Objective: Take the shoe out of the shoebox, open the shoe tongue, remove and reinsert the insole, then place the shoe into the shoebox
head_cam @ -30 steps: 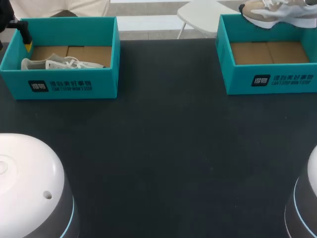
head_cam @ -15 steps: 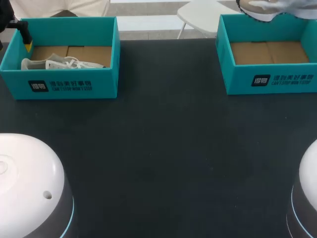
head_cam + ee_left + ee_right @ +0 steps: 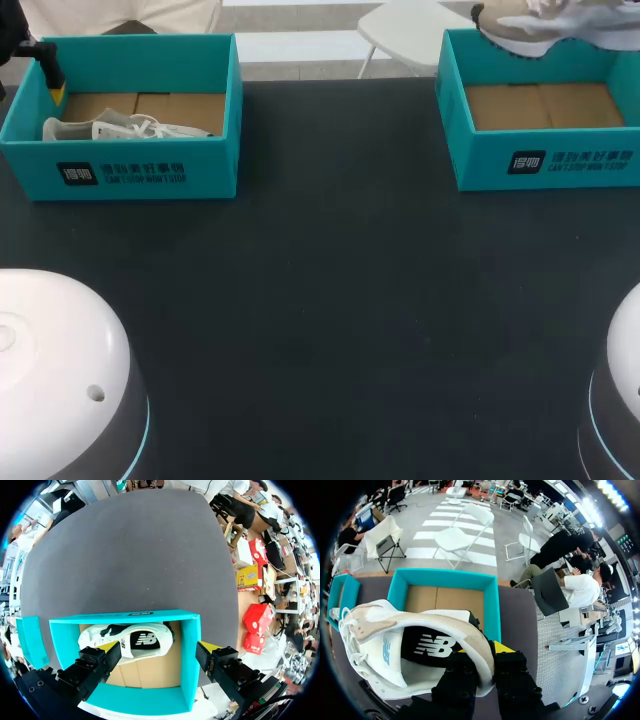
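Tan shoe (image 3: 525, 38) dipped toward right shoebox (image 3: 545, 160), right jaws gripping it; left jaws wide.

Setting: a robotics laboratory workstation. Indicators: a dark matte table (image 3: 330, 300) with the white rounded housings of the left arm (image 3: 60, 370) and the right arm (image 3: 618, 400) at its near corners. Two identical teal boxes, the left shoebox (image 3: 150, 172) and the right shoebox (image 3: 545, 165), sit at matching far positions.
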You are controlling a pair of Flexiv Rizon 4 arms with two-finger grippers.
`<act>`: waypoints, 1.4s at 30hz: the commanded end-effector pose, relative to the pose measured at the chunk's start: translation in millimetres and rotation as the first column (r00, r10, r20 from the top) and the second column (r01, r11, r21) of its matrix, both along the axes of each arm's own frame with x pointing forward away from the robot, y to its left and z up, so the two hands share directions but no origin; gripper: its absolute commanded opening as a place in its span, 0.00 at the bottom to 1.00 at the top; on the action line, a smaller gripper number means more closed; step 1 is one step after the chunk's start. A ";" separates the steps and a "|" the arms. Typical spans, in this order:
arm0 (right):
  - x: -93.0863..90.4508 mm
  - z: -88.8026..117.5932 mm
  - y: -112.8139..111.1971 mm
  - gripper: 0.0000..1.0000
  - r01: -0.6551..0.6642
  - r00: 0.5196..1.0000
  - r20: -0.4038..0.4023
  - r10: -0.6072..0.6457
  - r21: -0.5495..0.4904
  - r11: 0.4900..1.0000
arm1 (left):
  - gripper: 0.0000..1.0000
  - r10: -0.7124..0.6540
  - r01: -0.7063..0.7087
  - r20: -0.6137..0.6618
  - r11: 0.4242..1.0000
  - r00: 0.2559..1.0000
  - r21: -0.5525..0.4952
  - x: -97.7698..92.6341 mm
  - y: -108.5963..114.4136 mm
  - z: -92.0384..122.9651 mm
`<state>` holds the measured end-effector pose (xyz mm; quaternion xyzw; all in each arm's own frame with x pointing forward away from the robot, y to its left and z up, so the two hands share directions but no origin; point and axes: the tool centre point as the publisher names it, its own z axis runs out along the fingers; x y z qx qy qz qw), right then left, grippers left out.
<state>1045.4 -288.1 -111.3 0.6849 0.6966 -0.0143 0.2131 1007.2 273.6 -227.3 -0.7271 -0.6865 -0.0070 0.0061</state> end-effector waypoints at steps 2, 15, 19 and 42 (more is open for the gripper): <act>-46.0 7.1 29.2 0.00 0.021 0.999 0.027 -0.021 -0.027 0.999 | 1.00 -0.001 0.001 0.001 1.000 1.000 0.001 -0.5 0.4 0.2; -134.2 8.5 84.5 0.00 0.120 0.993 0.000 -0.120 0.004 0.993 | 1.00 -0.001 0.001 0.001 1.000 1.000 0.001 -0.5 0.4 0.2; -150.3 7.4 97.3 0.00 0.127 0.992 -0.015 -0.127 -0.003 0.992 | 1.00 -0.001 0.001 0.001 1.000 1.000 0.001 -0.5 0.4 0.2; -172.0 4.2 125.0 0.00 0.096 0.995 -0.008 -0.097 -0.037 0.995 | 1.00 -0.001 0.001 0.001 1.000 1.000 0.001 -0.5 0.4 0.2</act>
